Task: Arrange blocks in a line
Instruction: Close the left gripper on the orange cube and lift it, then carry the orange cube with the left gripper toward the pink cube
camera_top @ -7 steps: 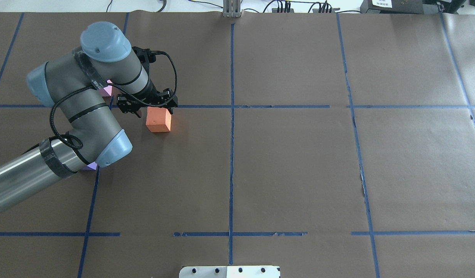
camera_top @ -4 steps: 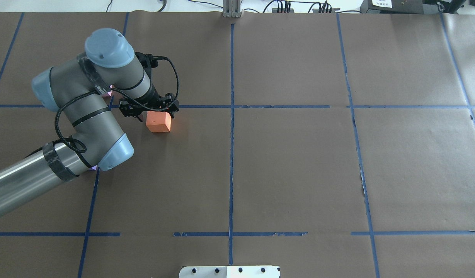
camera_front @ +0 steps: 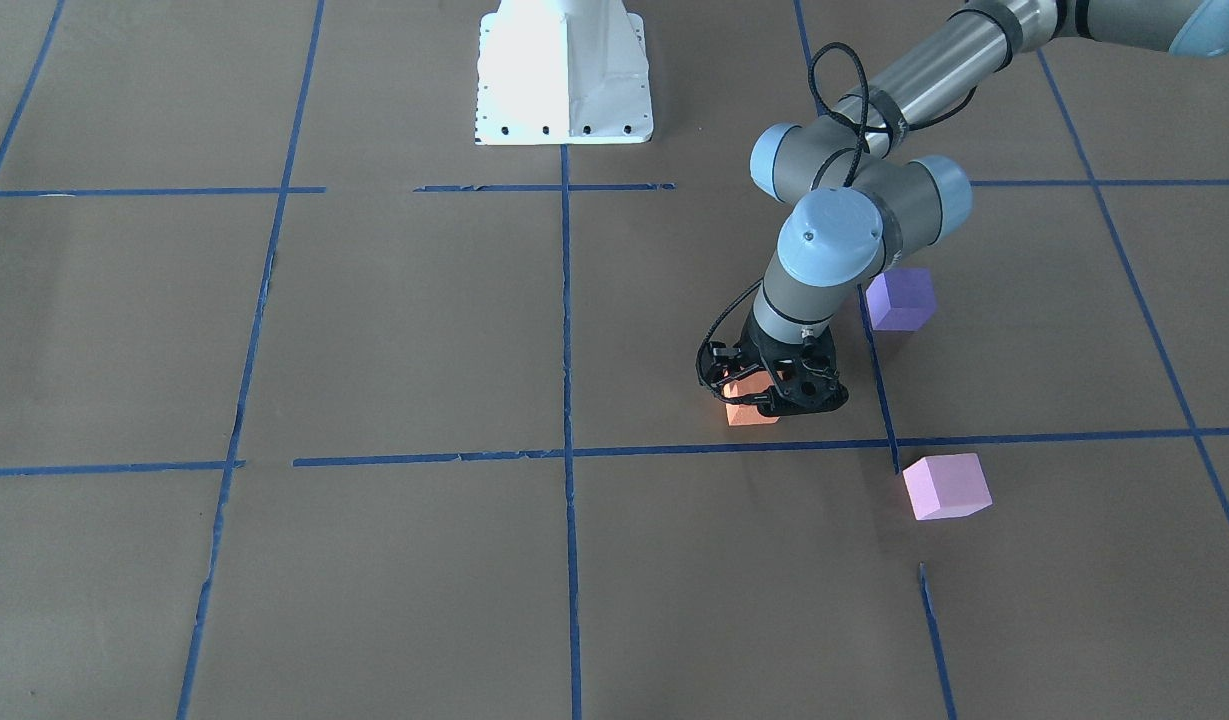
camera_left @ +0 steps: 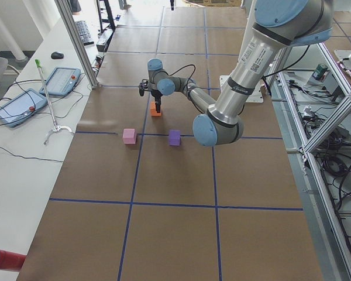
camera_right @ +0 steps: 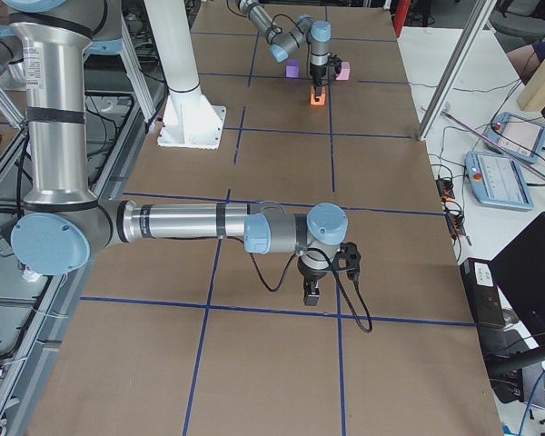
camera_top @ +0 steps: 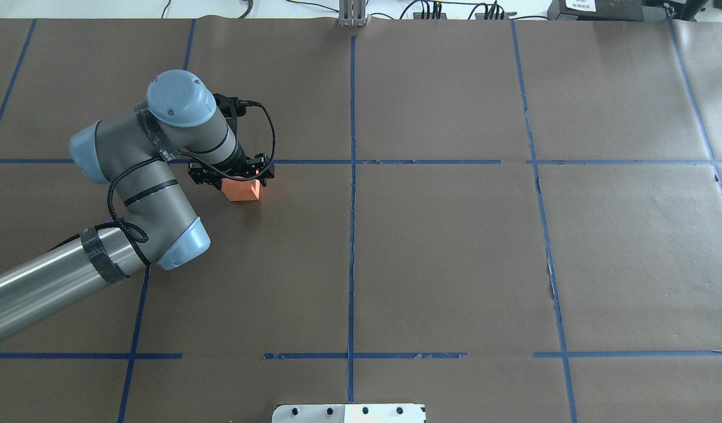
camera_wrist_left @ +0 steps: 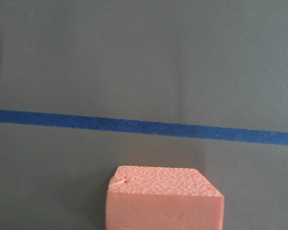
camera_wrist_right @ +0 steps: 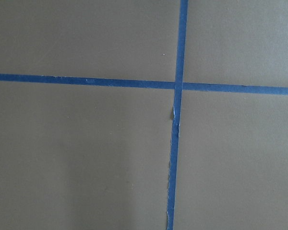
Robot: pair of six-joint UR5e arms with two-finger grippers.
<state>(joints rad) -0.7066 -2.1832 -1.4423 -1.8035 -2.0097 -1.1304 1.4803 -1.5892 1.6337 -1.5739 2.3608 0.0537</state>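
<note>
- Purple block lies nearest the robot base.
- Orange block sits farther out, touching no other block. The left gripper straddles it, jaws seemingly spread rather than pinching. Centre the block in the jaws, close squarely, and lift clear before carrying it into line.
- Pink block lies farthest out, well apart from purple.
- Right gripper hangs well away; wide or narrow, I cannot tell.

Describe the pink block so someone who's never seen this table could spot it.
On the brown table gridded with blue tape, find the left arm reaching down over an orange block. Two more blocks lie to the robot's left of it; the pink block is the paler one, farther from the robot's base than the purple block.
</note>
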